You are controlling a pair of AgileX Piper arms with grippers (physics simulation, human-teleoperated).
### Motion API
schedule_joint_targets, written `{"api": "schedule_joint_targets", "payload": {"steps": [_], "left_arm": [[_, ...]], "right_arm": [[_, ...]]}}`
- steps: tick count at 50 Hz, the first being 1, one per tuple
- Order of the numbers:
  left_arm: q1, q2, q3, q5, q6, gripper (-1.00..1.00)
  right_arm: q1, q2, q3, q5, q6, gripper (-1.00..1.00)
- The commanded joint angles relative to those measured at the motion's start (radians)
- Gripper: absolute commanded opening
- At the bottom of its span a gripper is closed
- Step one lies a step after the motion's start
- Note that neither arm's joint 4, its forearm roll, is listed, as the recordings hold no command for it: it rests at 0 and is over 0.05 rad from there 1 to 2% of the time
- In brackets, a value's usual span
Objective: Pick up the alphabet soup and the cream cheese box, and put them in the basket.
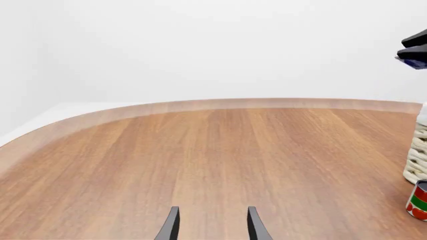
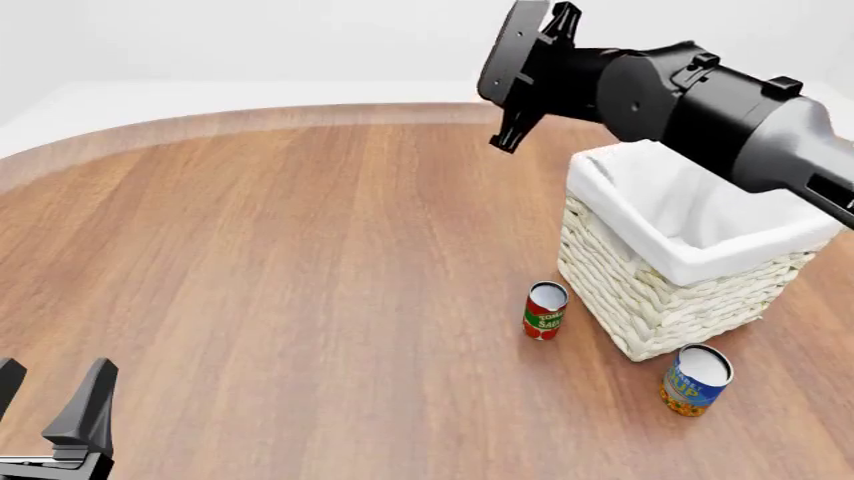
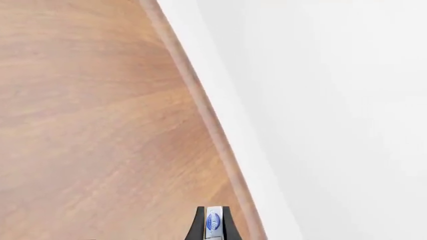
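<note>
Seemingly, the right hand (image 3: pixel 212 225) pinches the cream cheese box (image 3: pixel 213 221), raised beside the basket (image 2: pixel 627 290), not over it; letting go here would drop it onto the desk (image 2: pixel 294 260). The alphabet soup (image 2: pixel 695 380) stands by the basket's near corner. The left hand (image 1: pixel 212 225) gapes empty.

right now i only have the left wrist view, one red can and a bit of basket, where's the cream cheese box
Observer: The right hand is gripping it. The cream cheese box shows in the right wrist view.
Operator: and the alphabet soup
Observer: In the front view, the alphabet soup stands upright on the table by the near corner of the basket, to the right of the red can.
</note>
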Motion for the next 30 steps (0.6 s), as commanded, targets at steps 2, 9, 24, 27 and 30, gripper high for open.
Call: {"api": "schedule_joint_targets", "payload": {"steps": [2,9,24,27,30], "left_arm": [[0.0,0.0,0.0,0.0,0.0,1.0],[0.0,0.0,0.0,0.0,0.0,1.0],[0.0,0.0,0.0,0.0,0.0,1.0],[0.0,0.0,0.0,0.0,0.0,1.0],[0.0,0.0,0.0,0.0,0.0,1.0]], "right_arm": [[-0.039,-0.035,-0.002,-0.012,0.04,-1.0],[-0.033,-0.078,0.017,-0.004,0.087,-1.0],[-0.047,-0.153,0.081,0.006,0.135,-1.0],[-0.057,-0.161,0.096,0.006,0.14,-1.0],[-0.065,-0.176,0.11,0.007,0.148,-1.0]]}}
